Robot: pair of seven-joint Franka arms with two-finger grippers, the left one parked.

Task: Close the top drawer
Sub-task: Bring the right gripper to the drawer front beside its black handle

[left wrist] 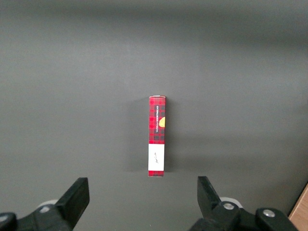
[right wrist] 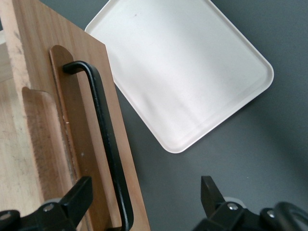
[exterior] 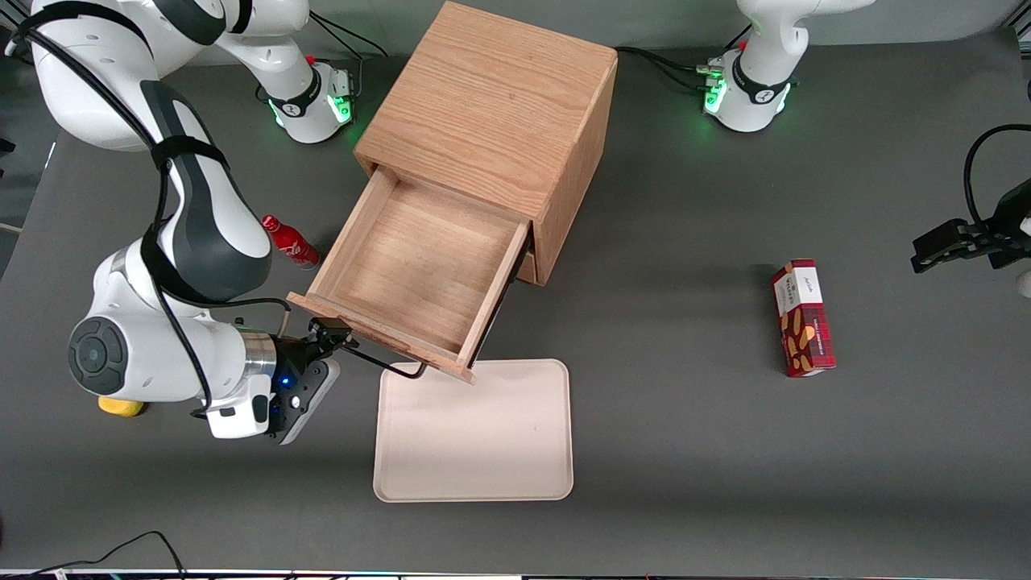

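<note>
Top drawer pulled far out of the oak cabinet, hanging over the bench, front end just above a corner of the white tray. Nothing inside the drawer. Black wire handle on its front, thin and hard. Right pincer at the front of the drawer, near the end of the handle toward the working arm, fingers spread apart, one on each side of the handle bar, not squeezing anything. Probably a light, stiff wooden box that slides straight on its rails. No need to grab; best to push flat on the wooden front, near the middle, so no twisting or jamming. Handle maybe slippery and round, so easy to slide off if pushed there. Push straight toward the cabinet, slow and even. Red bottle lying beside the drawer, close to the arm, easy to bump. Red snack box well apart, toward the parked arm's end of the bench.
</note>
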